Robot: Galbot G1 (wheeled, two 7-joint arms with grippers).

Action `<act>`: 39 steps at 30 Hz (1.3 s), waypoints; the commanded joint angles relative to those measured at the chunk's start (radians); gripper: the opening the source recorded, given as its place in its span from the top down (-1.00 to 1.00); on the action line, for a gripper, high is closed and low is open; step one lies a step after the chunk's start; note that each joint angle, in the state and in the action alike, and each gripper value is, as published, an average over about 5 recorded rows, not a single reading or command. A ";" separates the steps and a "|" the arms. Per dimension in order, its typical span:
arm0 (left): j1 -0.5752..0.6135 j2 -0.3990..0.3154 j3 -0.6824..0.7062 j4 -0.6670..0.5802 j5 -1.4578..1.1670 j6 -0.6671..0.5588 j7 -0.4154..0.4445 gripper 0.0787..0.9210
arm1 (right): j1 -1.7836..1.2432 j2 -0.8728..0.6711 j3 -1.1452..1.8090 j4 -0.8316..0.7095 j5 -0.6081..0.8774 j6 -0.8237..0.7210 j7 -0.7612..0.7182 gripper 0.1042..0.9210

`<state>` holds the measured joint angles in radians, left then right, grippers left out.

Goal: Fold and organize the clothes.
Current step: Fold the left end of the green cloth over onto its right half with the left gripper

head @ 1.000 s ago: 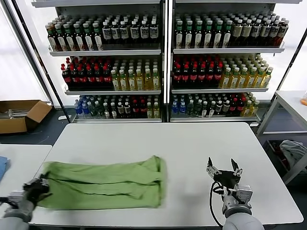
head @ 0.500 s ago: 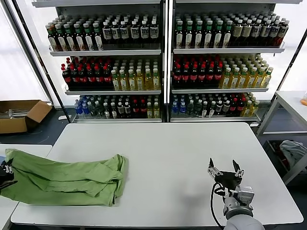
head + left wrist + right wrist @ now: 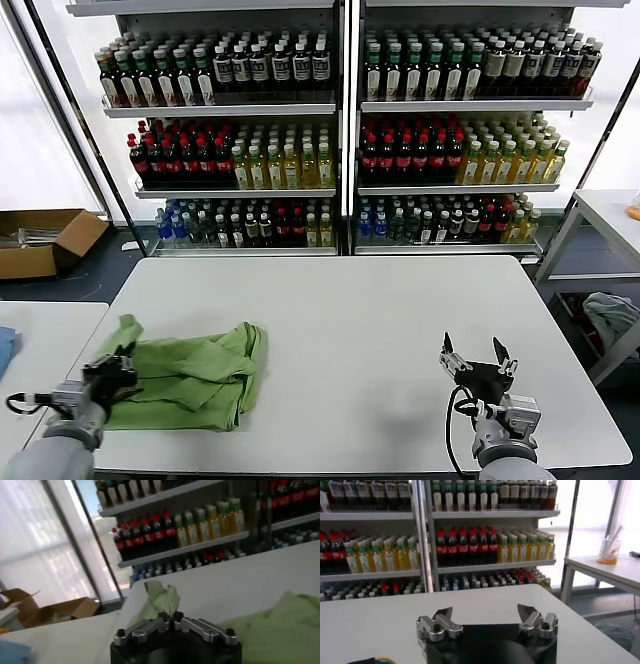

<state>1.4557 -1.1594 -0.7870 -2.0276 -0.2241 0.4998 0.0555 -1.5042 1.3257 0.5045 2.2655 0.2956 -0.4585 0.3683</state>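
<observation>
White tabletop point(image 3: 380, 330) stands before bottle-stocked shelving point(image 3: 345, 130). Cardboard box point(image 3: 45, 240) on dark floor point(image 3: 90, 275); bright window point(image 3: 35, 150) behind it.

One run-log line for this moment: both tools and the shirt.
left tool: shut on shirt edge, table's left side | right tool: open, empty, over table's right | shirt: partly folded, left end being folded over

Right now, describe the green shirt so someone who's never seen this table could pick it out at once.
On the big white table in front of the drink shelves, look at the robot's left near edge. The shirt lies there part-folded and a little wrinkled, one end pinched in the left gripper. It is the only soft, light yellow-green thing on the tabletop.
</observation>
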 commanded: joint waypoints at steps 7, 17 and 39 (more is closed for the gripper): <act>-0.025 -0.158 0.344 -0.096 0.106 0.034 -0.035 0.94 | -0.033 0.010 0.018 0.004 -0.003 0.010 0.001 -0.76; -0.078 -0.154 0.356 -0.015 0.105 0.031 -0.035 0.94 | -0.044 0.020 -0.001 -0.005 -0.017 0.017 0.002 -0.76; -0.014 -0.175 0.435 -0.220 -0.555 0.024 -0.082 0.29 | -0.018 0.027 -0.054 -0.057 -0.038 0.030 0.008 -0.76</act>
<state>1.4230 -1.3360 -0.3541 -2.0628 -0.2958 0.4675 0.0349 -1.5292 1.3532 0.4582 2.2256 0.2590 -0.4298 0.3747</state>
